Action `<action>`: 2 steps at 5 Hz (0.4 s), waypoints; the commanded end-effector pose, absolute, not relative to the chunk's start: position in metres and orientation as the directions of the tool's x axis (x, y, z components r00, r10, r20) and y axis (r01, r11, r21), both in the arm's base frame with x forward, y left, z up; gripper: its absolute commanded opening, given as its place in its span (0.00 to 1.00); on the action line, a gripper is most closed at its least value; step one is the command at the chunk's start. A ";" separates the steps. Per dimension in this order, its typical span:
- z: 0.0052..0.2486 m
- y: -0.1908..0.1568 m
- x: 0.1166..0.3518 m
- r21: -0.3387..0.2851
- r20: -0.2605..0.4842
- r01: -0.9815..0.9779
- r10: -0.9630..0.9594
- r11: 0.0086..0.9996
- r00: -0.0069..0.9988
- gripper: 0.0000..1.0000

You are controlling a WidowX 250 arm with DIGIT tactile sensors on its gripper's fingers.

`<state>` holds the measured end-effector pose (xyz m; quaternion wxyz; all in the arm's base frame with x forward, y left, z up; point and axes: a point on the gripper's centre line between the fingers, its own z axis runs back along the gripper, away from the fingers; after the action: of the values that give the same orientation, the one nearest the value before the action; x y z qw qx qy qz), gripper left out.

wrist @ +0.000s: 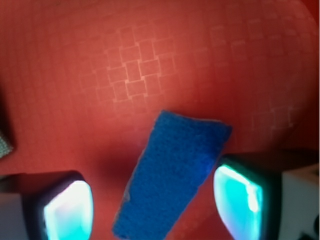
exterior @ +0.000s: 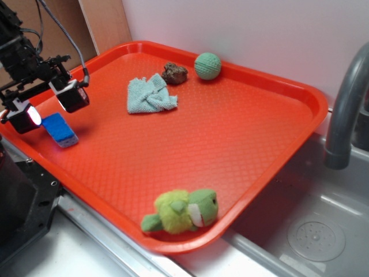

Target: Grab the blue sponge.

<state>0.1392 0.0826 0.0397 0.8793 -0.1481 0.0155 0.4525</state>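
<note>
The blue sponge lies flat on the red tray near its left edge, bright blue on top with a pale layer along its side. My gripper hovers just above it, open, one finger on each side. In the wrist view the blue sponge lies at a slant between the two fingers, with red tray showing on both sides of it. The left finger pad and the right one glow cyan. My gripper touches nothing.
A pale teal rag lies crumpled at the tray's back. Behind it sit a brown lump and a green ball. A green plush toy rests at the tray's near edge. A grey faucet and sink stand on the right.
</note>
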 end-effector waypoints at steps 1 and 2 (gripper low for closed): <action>0.033 0.082 0.132 -0.184 -0.141 -0.849 0.841 0.495 0.522 1.00; 0.017 0.078 0.139 -0.132 -0.177 -0.870 0.852 0.475 0.492 1.00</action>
<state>0.1485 0.0828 0.0151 0.8545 -0.1028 0.0489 0.5069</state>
